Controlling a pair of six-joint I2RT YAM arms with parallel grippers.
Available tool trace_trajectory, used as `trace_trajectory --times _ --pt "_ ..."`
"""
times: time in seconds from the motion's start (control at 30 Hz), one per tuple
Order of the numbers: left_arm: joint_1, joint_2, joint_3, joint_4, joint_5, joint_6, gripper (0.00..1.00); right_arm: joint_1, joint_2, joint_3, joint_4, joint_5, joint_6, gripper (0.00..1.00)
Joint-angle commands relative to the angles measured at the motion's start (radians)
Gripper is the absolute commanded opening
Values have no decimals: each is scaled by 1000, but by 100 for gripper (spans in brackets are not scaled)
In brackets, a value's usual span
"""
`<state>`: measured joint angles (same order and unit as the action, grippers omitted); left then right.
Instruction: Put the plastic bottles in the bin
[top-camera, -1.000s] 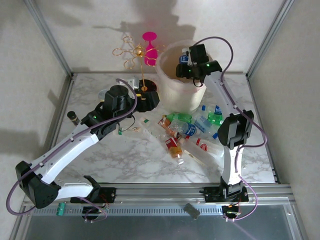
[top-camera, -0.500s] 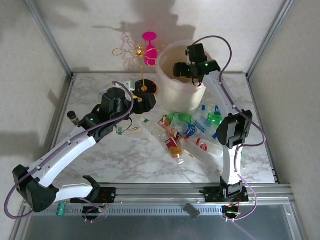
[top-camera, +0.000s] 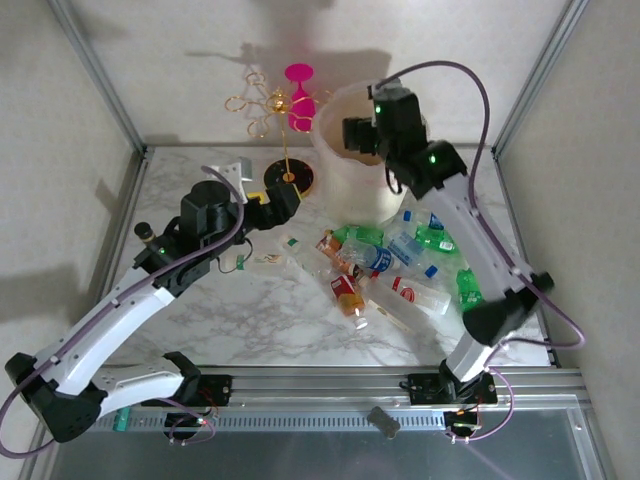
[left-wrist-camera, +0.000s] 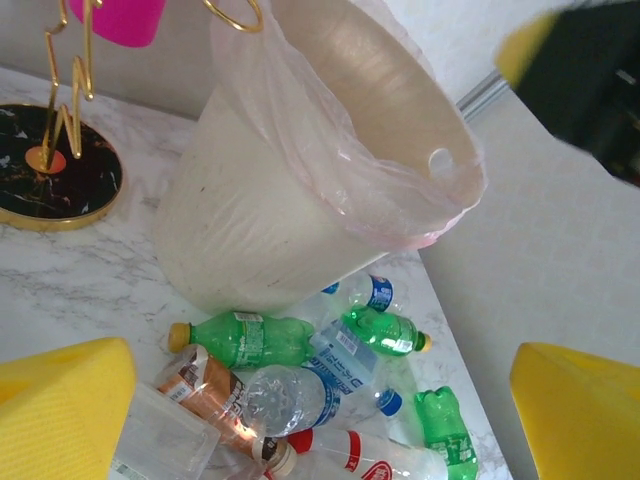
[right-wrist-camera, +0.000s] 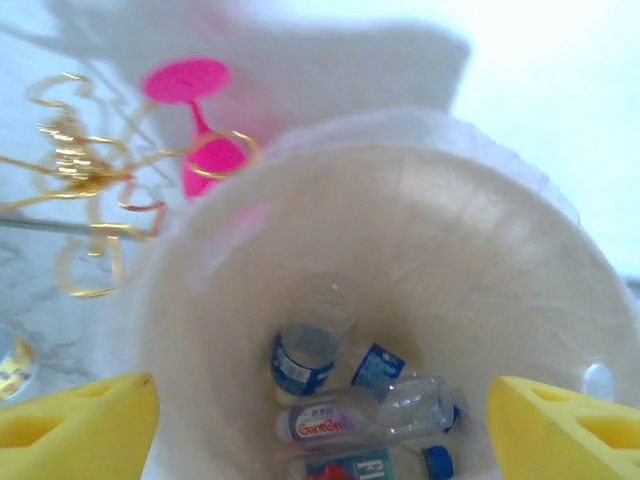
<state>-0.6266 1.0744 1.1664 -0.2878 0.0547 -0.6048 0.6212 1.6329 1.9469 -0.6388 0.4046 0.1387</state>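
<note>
We saw white arms (top-camera: 118, 312) with black joints, purple cables, seemingly green lights, and yellow finger pads (left-wrist-camera: 575, 410).

right gripper (top-camera: 352, 133) opened over bin (top-camera: 345, 195), left gripper (top-camera: 284, 199) drawn back leftward

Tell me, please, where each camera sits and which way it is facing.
Top external: above and behind the bases, looking down on the table, bin and loose bottles; the left arm and right arm show.
Left wrist: on the left arm, angled down at the bin's outer wall and the loose bottles; the open left pincer frames the lower corners.
Right wrist: over the bin, looking down at the bottles inside; the open right pincer frames the lower corners.
Shared: all three see the bin and gold wire stand.
</note>
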Motion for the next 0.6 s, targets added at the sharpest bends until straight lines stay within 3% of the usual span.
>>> trace_trajectory --times 0.0,0.27,0.43,0.57 --pt "8 -53 -40 -53 -60 -85 96 97 -160 -194 185 136 -88 85" --pt "10 -181 -200 -154 -223 -326 99 110 -539 -618 359 -280 64 88" --pt "17 -225 -306 -236 -325 -530 100 111 -641 -775 336 -367 167 84" --pt "39 -211 -369 -240 -307 -652 100 135 -633 -859 286 -333 228 80"
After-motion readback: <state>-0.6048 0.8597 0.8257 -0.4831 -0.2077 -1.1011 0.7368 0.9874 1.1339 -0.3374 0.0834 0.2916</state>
